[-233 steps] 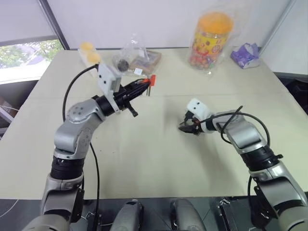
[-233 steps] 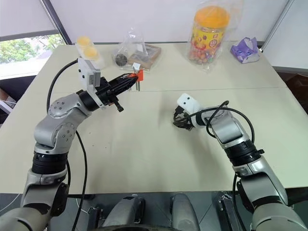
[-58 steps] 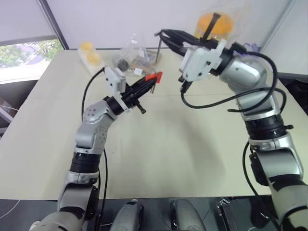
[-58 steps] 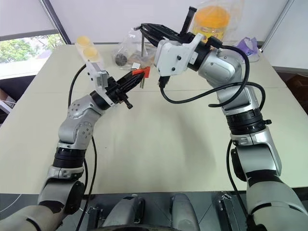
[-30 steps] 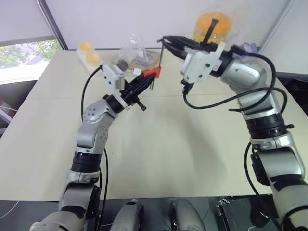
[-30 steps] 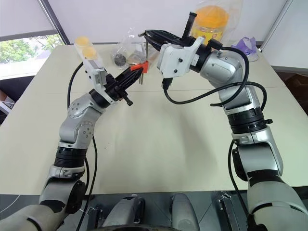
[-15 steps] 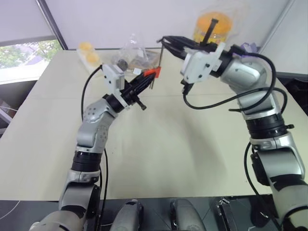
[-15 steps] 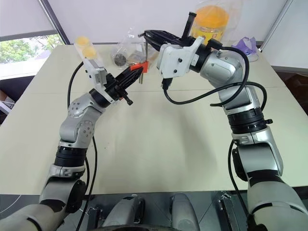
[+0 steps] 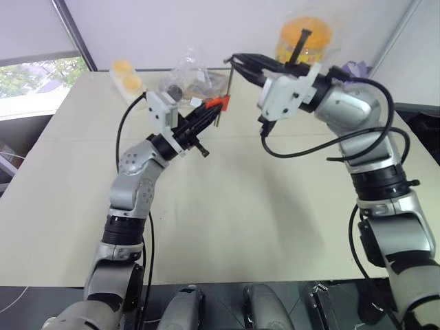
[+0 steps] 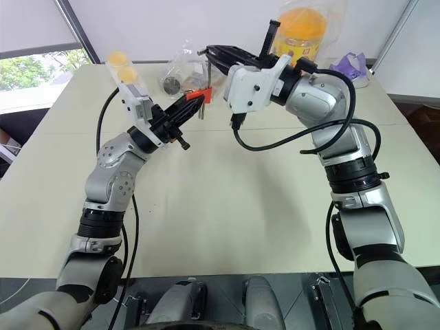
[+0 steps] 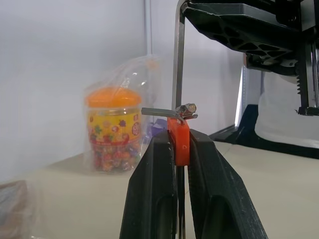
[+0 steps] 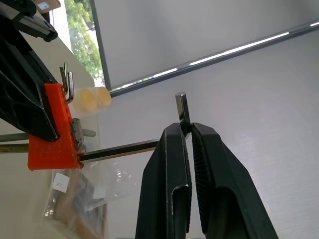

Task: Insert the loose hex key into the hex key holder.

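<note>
The right gripper [image 12: 188, 130], jaws clamped on the loose hex key [image 12: 127, 149], aims its long arm at the red holder [image 12: 52, 128], which is pinched in the left gripper [image 11: 182, 144].

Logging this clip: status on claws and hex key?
Left claw shut on red holder. Right claw shut on loose key, tip at holder. Nothing between.
</note>
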### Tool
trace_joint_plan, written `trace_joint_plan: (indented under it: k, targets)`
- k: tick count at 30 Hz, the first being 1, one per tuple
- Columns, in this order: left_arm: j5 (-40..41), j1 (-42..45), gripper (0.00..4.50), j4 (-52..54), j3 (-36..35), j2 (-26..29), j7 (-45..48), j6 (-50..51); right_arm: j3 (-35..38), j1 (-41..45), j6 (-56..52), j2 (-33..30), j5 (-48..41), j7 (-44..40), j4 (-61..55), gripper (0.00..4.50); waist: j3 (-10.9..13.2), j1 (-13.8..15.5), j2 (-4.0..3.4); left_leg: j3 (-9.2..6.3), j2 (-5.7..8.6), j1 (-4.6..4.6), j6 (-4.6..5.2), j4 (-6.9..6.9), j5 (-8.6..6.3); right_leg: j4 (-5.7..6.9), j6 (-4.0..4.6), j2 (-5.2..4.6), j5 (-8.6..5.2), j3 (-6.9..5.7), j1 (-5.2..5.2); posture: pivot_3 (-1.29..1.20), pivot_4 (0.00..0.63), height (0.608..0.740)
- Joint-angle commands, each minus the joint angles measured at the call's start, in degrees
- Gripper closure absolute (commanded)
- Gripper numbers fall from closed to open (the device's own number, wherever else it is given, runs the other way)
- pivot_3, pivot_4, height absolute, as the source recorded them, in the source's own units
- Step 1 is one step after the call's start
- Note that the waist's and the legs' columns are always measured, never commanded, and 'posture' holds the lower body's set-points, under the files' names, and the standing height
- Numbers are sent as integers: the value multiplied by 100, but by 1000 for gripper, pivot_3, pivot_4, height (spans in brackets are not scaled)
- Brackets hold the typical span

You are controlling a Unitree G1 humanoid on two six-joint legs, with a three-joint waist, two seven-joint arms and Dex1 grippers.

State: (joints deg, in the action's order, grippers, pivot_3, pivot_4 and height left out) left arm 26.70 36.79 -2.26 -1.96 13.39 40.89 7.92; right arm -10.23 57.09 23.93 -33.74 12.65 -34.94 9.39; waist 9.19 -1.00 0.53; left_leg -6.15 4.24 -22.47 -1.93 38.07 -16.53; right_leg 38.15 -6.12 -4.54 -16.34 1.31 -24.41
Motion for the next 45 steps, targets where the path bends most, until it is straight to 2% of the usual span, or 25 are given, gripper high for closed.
trace_joint_plan:
  k: [1,4,6,9,16,22,27,33,39,42,45]
  targets:
    - [23,148,4500,134,-111,3,-27,-128,148,51,5,-24,-77,8,-228,4472,0,1,0,0,0,0,0,0,0,0,0,0,0,0,0,0,150,740]
    - [27,150,4500,148,-103,-6,-33,-120,148,27,15,-23,-96,-2,-233,4472,0,1,0,0,0,0,0,0,0,0,0,0,0,0,0,0,150,740]
    - [26,156,4500,148,-96,-10,-29,-117,143,-2,-8,-36,-57,1,-227,3787,0,1,0,0,0,0,0,0,0,0,0,0,0,0,0,0,150,740]
    - [28,152,4500,158,-90,-8,-21,-111,129,-32,-49,-57,-48,-45,-236,2533,0,1,0,0,0,0,0,0,0,0,0,0,0,0,0,0,150,740]
    - [52,135,4500,203,-100,-4,-54,-47,351,-514,-469,-290,-329,-280,-638,2533,0,19,0,0,0,0,0,1,0,-1,0,-1,0,0,0,0,150,740]
    - [96,144,4500,152,-114,-24,-73,17,878,-1877,-1218,-730,-719,-479,-1572,2533,1,42,1,-2,2,-2,1,2,0,-5,0,-3,0,-1,6,0,150,740]
    - [186,178,4500,51,-67,-123,-22,180,1335,-2626,-1853,-997,-797,-408,-1986,2533,1,16,1,1,-1,0,1,2,0,-3,0,0,0,0,5,0,150,740]
    - [985,357,4500,-284,-77,-401,67,1623,1565,-2864,-2290,-1107,-784,-338,-2227,2533,1,31,1,1,0,0,1,3,0,-2,0,1,0,0,7,0,150,740]
    - [1271,598,4500,-882,182,-884,21,2826,1633,-3060,-2437,-1198,-705,-319,-2352,2533,1,42,2,1,2,0,1,5,0,-2,0,5,0,-1,8,0,150,740]
    - [1177,687,4500,-1356,229,-1304,-344,3236,1697,-3236,-2521,-1238,-676,-276,-2503,2533,1,50,3,0,4,0,2,5,0,-3,0,5,0,-1,9,0,150,740]
    - [1248,829,4500,-1844,-28,-1645,-893,3741,1771,-3401,-2636,-1258,-636,-223,-2669,2533,2,42,4,0,4,0,2,5,0,-3,0,6,0,-1,9,0,150,740]
